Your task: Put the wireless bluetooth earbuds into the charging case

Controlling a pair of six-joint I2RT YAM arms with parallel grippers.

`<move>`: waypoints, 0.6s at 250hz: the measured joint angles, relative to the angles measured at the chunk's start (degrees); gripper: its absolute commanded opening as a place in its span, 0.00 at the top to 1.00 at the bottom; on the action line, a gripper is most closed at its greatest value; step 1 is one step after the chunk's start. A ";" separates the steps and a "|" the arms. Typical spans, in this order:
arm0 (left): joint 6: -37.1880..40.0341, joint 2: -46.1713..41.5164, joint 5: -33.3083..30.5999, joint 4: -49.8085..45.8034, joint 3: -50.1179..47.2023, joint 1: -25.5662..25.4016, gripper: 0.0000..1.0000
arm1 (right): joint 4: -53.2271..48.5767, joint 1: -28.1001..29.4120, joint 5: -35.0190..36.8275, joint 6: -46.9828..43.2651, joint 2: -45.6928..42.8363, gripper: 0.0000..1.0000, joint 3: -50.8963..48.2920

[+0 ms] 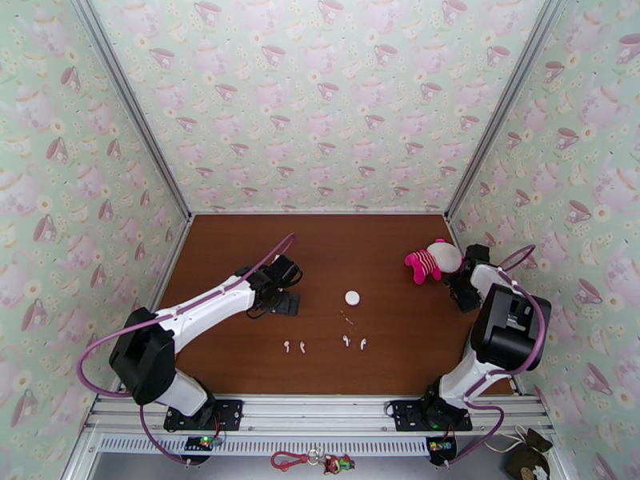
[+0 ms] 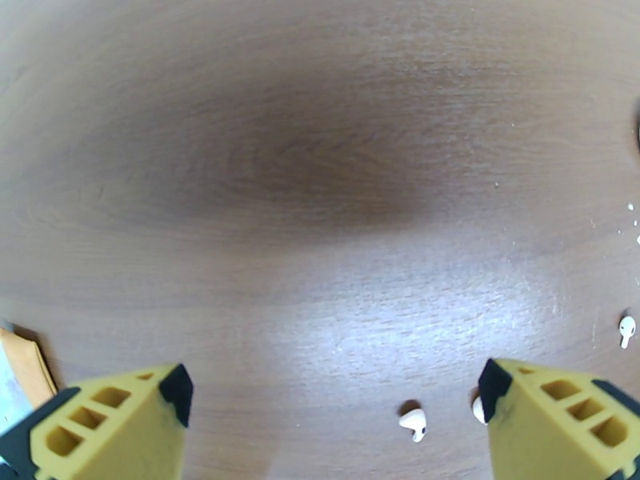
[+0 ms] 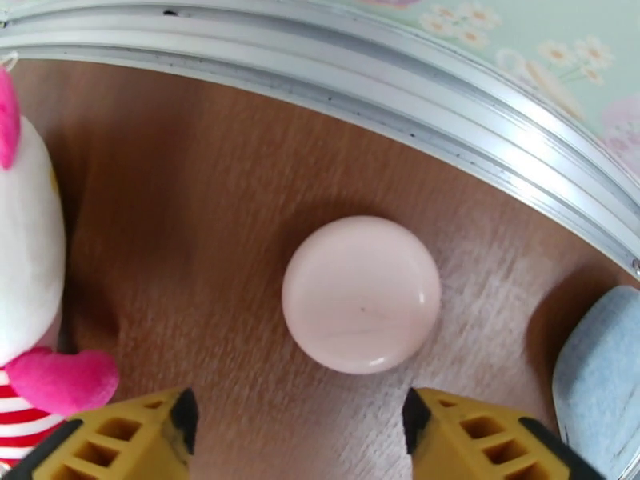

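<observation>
**Spotter:** Teacup wallpaper (image 1: pixel 320 98) covers the three walls, and below them is your brown wooden table (image 1: pixel 240 258).

**Operator:** Where are the earbuds?

**Spotter:** You have four white earbuds (image 1: pixel 286 346) lying on the bare wood near the front edge, in two pairs set apart from each other. None is in a case. The white round case (image 1: pixel 352 298) sits mid-table, just behind the right-hand pair.

**Operator:** My left gripper?

**Spotter:** Your left gripper (image 1: pixel 282 302) hangs over the table just behind the left-hand pair. In its wrist view its jaws (image 2: pixel 336 390) are spread wide with nothing between them. One earbud (image 2: pixel 414 423) lies near its right finger, and another is half hidden by that finger.

**Operator:** And the right?

**Spotter:** Your right gripper (image 1: pixel 462 294) is at the far right, beside the pink-and-white plush toy (image 1: pixel 432 260). Its jaws (image 3: pixel 298 418) stand apart and hold nothing. A pink round case (image 3: pixel 362 294) lies closed on the wood just ahead of the fingertips. It sits between the toy and a blue-grey thing (image 3: pixel 600 386) you can't make out, with the metal rail (image 3: pixel 400 98) beyond.
</observation>
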 measured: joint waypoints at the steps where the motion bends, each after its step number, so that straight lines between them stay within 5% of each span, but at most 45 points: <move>1: 0.00 0.00 0.00 0.00 0.00 0.00 0.00 | 0.00 -0.02 0.00 -0.02 -0.02 0.18 0.00; 64: 0.00 -0.83 0.02 0.00 0.00 0.00 0.00 | -0.98 -2.38 -0.09 0.04 0.37 0.08 0.42; 150: 0.00 -1.03 0.04 0.00 0.00 -0.09 0.00 | -2.27 -3.37 -0.20 0.02 4.42 0.15 2.80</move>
